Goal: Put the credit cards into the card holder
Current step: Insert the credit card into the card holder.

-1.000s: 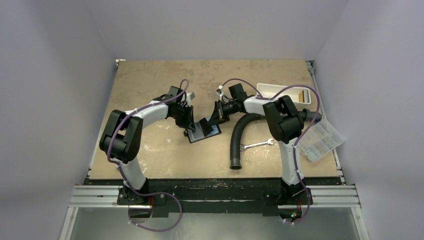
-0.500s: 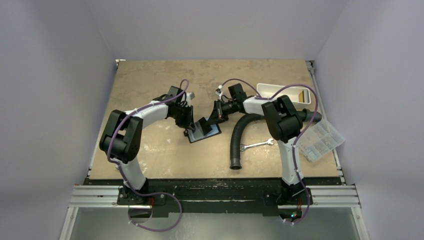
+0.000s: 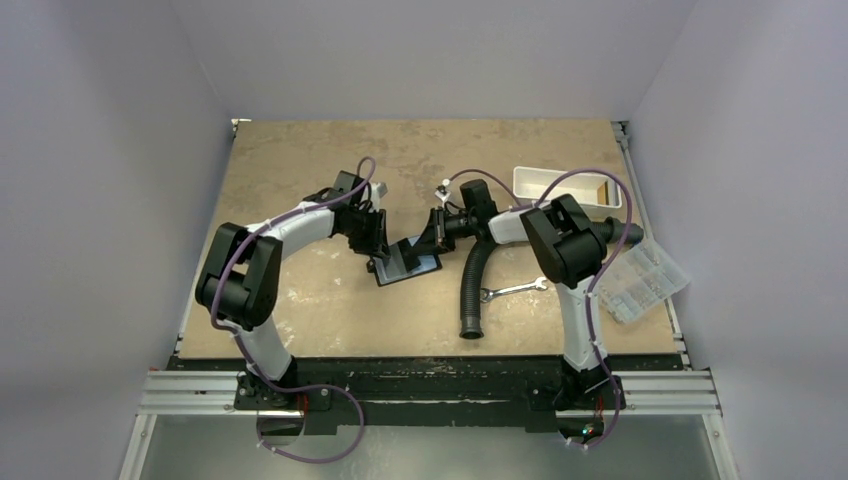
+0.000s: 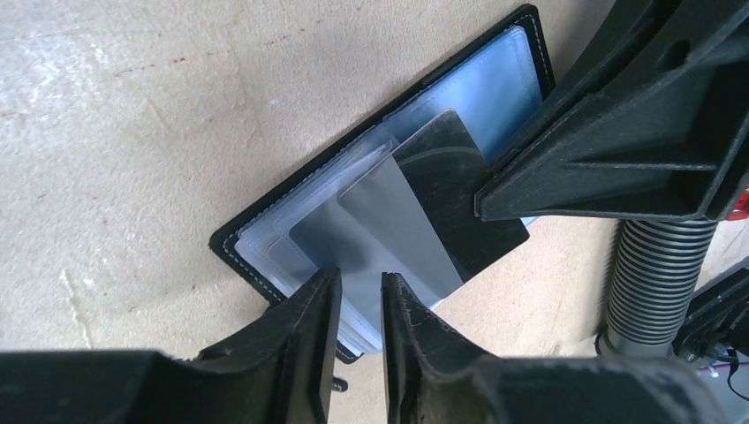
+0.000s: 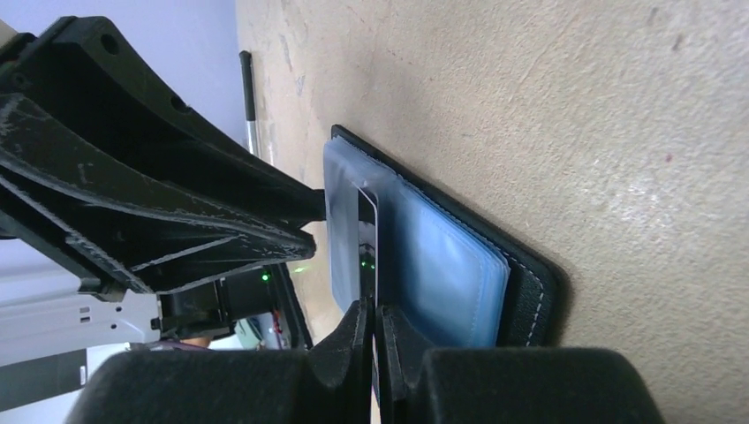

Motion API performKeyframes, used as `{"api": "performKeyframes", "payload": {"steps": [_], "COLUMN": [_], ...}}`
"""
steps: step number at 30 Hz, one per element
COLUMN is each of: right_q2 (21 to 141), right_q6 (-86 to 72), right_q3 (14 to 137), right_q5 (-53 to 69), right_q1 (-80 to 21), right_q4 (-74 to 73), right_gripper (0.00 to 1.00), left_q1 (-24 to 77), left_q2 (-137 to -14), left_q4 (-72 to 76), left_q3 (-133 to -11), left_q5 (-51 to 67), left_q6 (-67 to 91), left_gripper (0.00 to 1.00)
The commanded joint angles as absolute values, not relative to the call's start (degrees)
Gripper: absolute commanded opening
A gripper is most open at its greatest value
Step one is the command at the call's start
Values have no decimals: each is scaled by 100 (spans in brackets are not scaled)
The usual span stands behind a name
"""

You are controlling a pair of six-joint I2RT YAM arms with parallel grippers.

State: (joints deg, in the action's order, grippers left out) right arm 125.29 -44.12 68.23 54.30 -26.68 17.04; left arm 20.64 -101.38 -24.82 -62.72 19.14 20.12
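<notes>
The card holder (image 3: 408, 266) lies open on the table, black with clear sleeves (image 4: 265, 210) (image 5: 530, 296). A black credit card (image 4: 389, 225) rests slanted with its lower end inside a sleeve. My right gripper (image 3: 432, 240) is shut on the card's upper end, and the thin edge of the card (image 5: 374, 231) shows between its fingers (image 5: 374, 322). My left gripper (image 3: 376, 250) hovers over the holder's near-left edge. Its jaws (image 4: 360, 291) stand a narrow gap apart, and the sleeve is visible through that gap.
A black corrugated hose (image 3: 471, 285) runs just right of the holder, with a silver wrench (image 3: 512, 290) beside it. A white tray (image 3: 540, 180) at the back right holds a tan flat piece (image 3: 605, 188). A clear compartment box (image 3: 640, 280) sits at the right edge.
The left jaws have parted a little. The right wrist has shifted slightly toward the near side with the card, and the holder has nudged a bit.
</notes>
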Motion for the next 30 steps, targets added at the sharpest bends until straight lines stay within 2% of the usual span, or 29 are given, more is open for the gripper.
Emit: {"api": "performKeyframes", "payload": {"steps": [1, 7, 13, 17, 23, 27, 30], "right_q2": [12197, 12006, 11804, 11710, 11715, 11743, 11742], "right_q6": [-4326, -3711, -3148, -2905, -2826, -2935, -3088], "right_q3": [6751, 6972, 7172, 7255, 7334, 7365, 7351], "right_q5": [5160, 4782, 4358, 4155, 4166, 4160, 4168], "right_q1": [-2797, -2829, -2879, -2908, -3001, -3136, -3213], "right_q4": [1720, 848, 83, -307, -419, -361, -235], "right_gripper": [12, 25, 36, 39, 36, 28, 18], "left_q1": [1988, 1804, 1802, 1802, 1802, 1802, 1809], "left_q2": [-9616, -9354, -9645, -9807, -9835, -9852, -9861], "left_q4": [-2500, -2610, -2521, -2535, -2546, -2544, -2541], "left_q3": [-6248, -6159, -5957, -5934, -5865, -5850, -5842], "left_q5": [1773, 1488, 1470, 1498, 1518, 1545, 1595], "left_q6": [2114, 2054, 2009, 1955, 1918, 1901, 1899], "left_gripper": [29, 34, 26, 22, 18, 15, 13]}}
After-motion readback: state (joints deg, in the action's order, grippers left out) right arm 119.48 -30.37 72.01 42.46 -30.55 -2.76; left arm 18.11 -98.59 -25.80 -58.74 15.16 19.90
